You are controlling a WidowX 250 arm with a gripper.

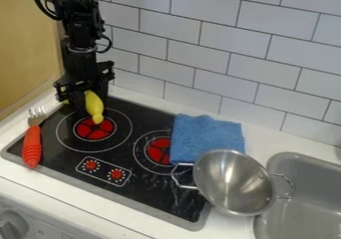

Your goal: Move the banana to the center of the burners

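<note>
Round grey plastic knob [12, 225] nearest; I cannot tell whether my black mechanical gripper [90, 103] is closed, and a weak hold could drop the curved yellow banana [95, 108].

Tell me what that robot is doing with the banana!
The robot arm has its pincer right at the banana. I can't tell whether it's gripping it. The banana's tip is over the left burner's red middle, not between the two burners yet. A metal pan sits by a blue cloth.

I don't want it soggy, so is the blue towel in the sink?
No, the blue towel lies partly on the black stove, behind the shiny pan.
</note>
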